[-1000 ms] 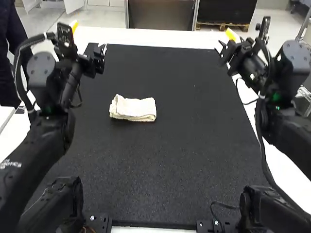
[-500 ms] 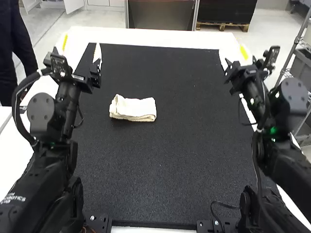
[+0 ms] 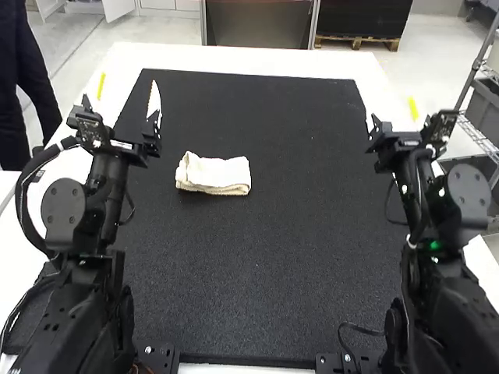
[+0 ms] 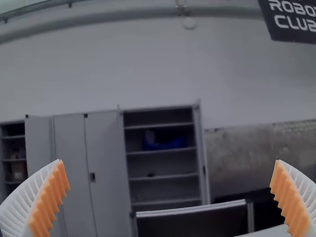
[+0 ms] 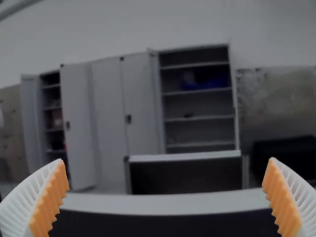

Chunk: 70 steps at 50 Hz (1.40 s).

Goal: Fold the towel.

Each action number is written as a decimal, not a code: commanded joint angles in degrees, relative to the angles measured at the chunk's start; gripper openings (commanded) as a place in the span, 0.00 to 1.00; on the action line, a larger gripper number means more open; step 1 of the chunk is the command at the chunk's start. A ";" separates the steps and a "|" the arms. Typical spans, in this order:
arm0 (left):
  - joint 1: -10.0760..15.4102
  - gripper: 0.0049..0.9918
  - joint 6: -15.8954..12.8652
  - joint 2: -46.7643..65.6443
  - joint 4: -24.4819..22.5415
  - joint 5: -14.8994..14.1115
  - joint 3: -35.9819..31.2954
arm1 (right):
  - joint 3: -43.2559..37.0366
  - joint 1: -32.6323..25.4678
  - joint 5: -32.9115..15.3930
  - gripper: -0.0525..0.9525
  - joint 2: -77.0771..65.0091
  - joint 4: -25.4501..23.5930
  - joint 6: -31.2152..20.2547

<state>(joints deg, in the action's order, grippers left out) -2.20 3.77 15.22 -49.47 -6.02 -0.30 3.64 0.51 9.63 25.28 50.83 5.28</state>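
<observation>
Though folded, towel point(image 3: 214, 173) (underside hidden).

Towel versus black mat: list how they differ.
The towel is cream-white, while the mat is black. The towel is small; the mat is far larger, covering much of the table. The towel is folded into a compact, layered bundle, whereas the mat lies spread out flat. Neither is held by any jaws.
</observation>
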 commanded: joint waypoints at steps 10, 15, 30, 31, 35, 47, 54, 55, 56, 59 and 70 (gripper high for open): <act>-0.09 0.97 0.80 -4.32 7.29 0.75 0.30 | -3.55 -0.34 -6.55 0.95 -13.24 -6.36 -2.03; -0.09 0.97 0.89 -5.91 7.81 0.75 0.30 | -3.55 -0.69 -10.42 0.95 -24.31 -14.18 -1.76; 0.09 0.97 0.45 -9.69 15.20 0.75 0.30 | -3.55 -1.57 -8.66 0.95 -25.19 -23.85 -0.18; 0.18 0.97 0.18 -10.13 15.99 0.75 0.30 | -3.55 -1.57 -8.57 0.95 -25.19 -24.64 -0.27; 0.09 0.97 -0.08 -12.32 18.80 0.75 0.30 | -3.55 -1.66 -8.13 0.95 -25.19 -27.36 -0.36; -0.09 0.97 -2.89 -15.31 27.85 0.66 0.30 | -3.55 -1.57 -7.34 0.95 -25.19 -42.30 -4.58; -0.09 0.97 -3.07 -15.31 30.75 0.66 0.30 | -3.55 -1.66 -7.52 0.96 -25.19 -48.81 -5.89; -0.09 0.97 -3.24 -15.31 31.19 0.66 0.30 | -3.64 -1.66 -7.52 0.96 -25.19 -49.69 -5.89; -0.09 0.97 -3.51 -15.31 31.54 0.66 0.21 | -3.64 -1.57 -7.52 0.96 -25.19 -50.48 -5.98; -0.09 0.97 -5.26 -15.31 34.53 0.57 0.30 | -3.64 -1.66 -7.61 0.96 -25.19 -50.92 -5.98; -0.09 0.97 -7.02 -15.31 47.28 0.40 0.30 | -3.64 -1.66 -7.61 0.96 -25.19 -50.92 -5.98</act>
<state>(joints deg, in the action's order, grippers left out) -2.20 -1.28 0.40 -4.58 -5.93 -0.30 0.36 -0.30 1.67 0.56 0.12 0.05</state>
